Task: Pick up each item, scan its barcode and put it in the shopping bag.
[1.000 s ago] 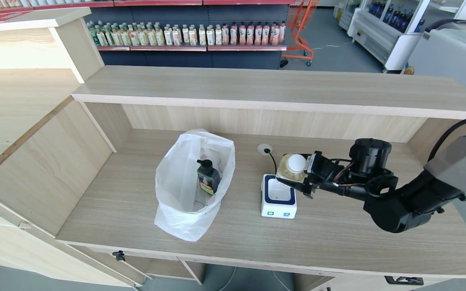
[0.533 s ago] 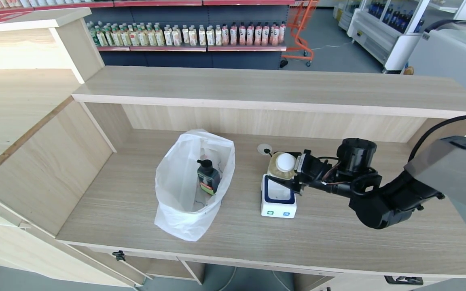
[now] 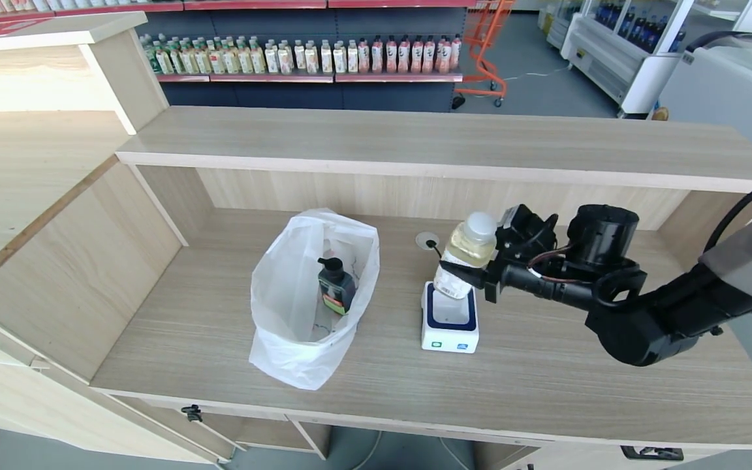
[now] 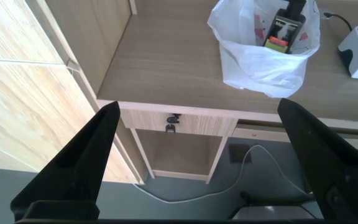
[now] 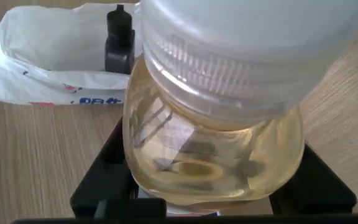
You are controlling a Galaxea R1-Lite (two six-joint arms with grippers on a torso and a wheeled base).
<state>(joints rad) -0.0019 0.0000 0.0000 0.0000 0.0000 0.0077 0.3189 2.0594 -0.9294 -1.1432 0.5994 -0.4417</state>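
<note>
Drink bottle [image 3: 464, 258], pale yellow with a white cap, sits tilted in the right gripper [image 3: 477, 277], jaws clamped on its body, just above the white-and-blue scanner [image 3: 450, 318] on the wooden counter [image 3: 546, 372]. Near the scanner stands the white shopping bag [image 3: 284, 294], mouth open, a dark pump bottle [image 3: 335, 285] upright inside.

From the left wrist, the left gripper [image 4: 197, 106] hangs off the counter's front edge, jaws wide apart and holding nothing.

From the right wrist, black fingers [image 5: 104, 180] press both sides of the drink bottle, with the shopping bag beyond.
</note>
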